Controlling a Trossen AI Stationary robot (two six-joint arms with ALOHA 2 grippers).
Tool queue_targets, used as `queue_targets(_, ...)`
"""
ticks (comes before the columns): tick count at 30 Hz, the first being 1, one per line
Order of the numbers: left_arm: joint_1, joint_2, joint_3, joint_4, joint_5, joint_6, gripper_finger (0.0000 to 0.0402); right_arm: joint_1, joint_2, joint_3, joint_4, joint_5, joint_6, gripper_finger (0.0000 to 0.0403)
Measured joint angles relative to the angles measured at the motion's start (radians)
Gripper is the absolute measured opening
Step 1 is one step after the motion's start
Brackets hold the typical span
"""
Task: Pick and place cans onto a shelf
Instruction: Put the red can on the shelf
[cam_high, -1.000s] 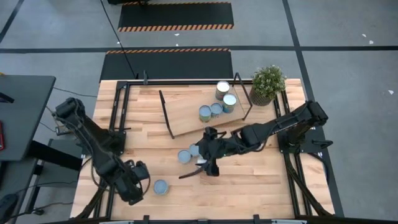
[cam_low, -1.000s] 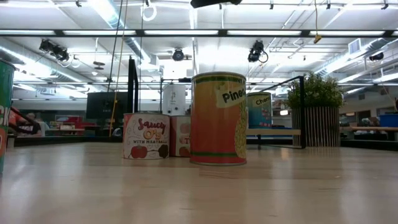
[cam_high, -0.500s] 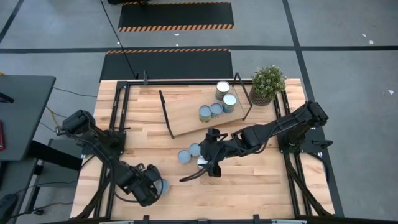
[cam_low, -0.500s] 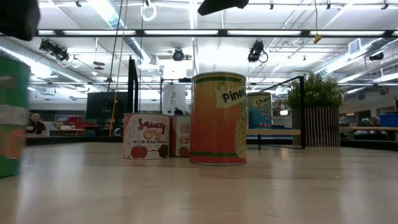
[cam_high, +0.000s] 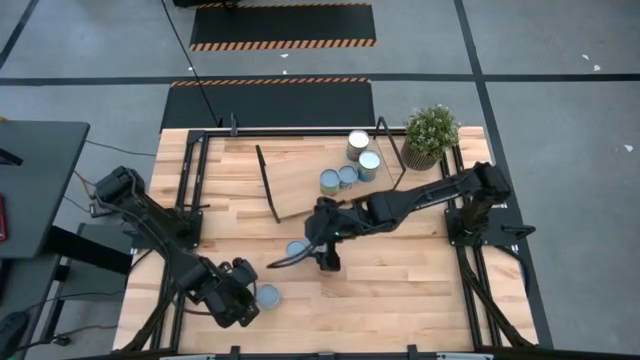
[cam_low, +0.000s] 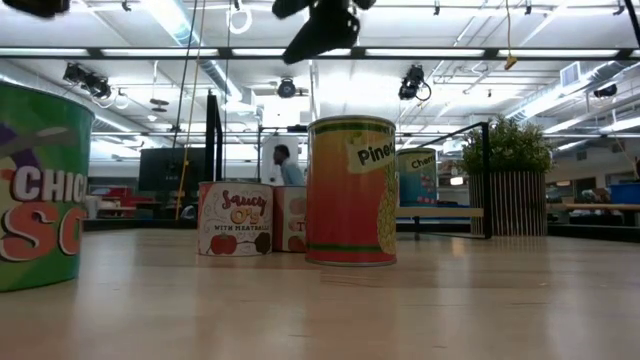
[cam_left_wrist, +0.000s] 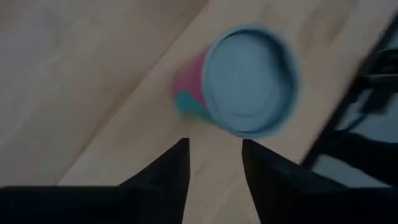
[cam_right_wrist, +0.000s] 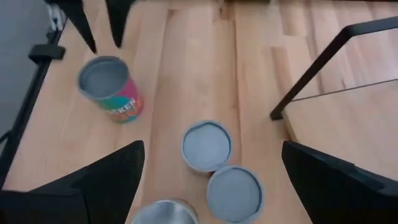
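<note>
Right claw shifted left, four cans on shelf, four off.

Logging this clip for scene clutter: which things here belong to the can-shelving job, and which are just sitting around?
Job:
- four cans on the shelf
- cans on the table near the right gripper
- lone can at the left gripper

Lying about:
- potted plant
</note>
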Motion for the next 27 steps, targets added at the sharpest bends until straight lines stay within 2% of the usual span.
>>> queue_targets(5,-0.004,-0.066,0.000,0.055,-0.064,-0.001,0.0142,-0.030,0.027,0.004,0.017,-0.049,-0.046,0.0387)
queue_targets(15,-0.003,-0.171,0.000,0.104,-0.093,0.000,0.0141,-0.056,0.089,0.012,0.051,-0.115,-0.081,0.0387)
queue_targets(21,-0.002,-0.214,0.000,0.100,-0.105,0.005,0.0141,-0.051,0.191,0.160,0.002,-0.125,-0.079,0.0387)
queue_targets(27,-0.005,-0.253,0.000,0.097,-0.116,-0.009,0.0141,-0.052,0.302,0.263,-0.029,-0.125,-0.166,0.0387)
